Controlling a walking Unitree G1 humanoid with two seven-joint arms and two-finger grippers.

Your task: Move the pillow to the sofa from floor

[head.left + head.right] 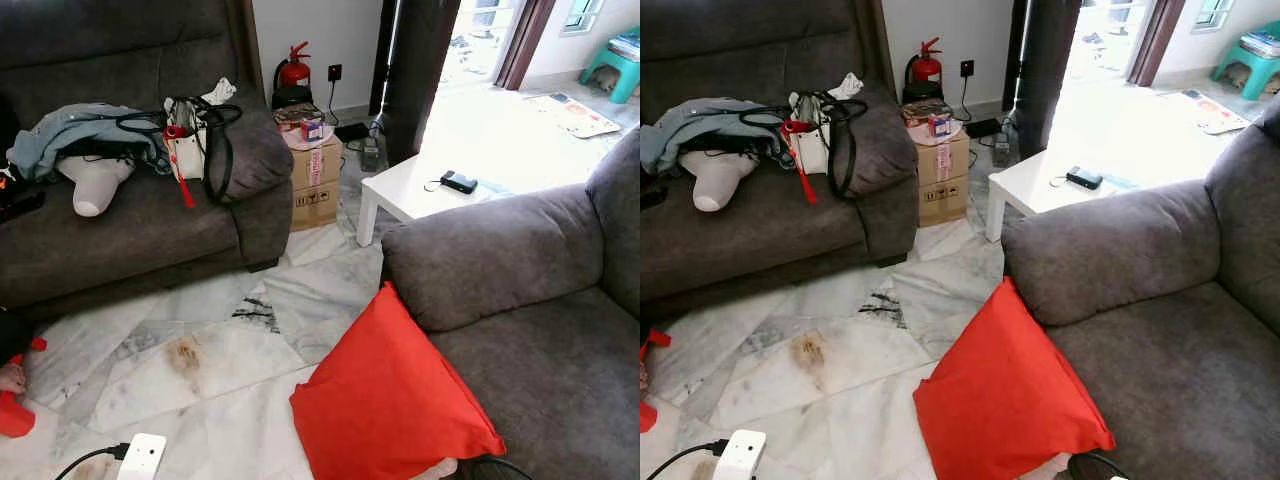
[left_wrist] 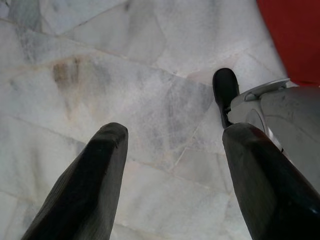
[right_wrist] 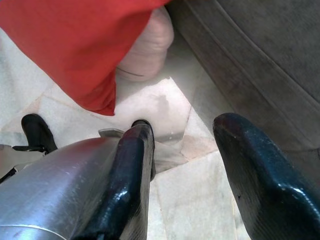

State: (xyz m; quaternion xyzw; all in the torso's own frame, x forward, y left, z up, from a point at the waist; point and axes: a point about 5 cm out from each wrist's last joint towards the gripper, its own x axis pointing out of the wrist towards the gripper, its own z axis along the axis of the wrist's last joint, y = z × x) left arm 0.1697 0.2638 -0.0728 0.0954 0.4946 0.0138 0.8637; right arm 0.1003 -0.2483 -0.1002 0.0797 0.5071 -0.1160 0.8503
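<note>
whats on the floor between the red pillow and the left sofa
Bare marble floor with a brownish stain and dark scuff marks, seen in both eye views between the red pillow and the left sofa.

We see open marble floor (image 1: 200, 350) left of the red pillow (image 1: 385, 400), which leans on the grey sofa (image 1: 520, 300) front, so a gripper could reach its left edge and top corner freely, while its right side is pressed against the sofa. The seat behind the pillow is bare, with the sofa arm (image 1: 480, 255) walling its far end. Around the open floor stand the cluttered couch (image 1: 130, 220), a box (image 1: 315, 180) and a white table (image 1: 410, 190) beyond the arm.
</note>
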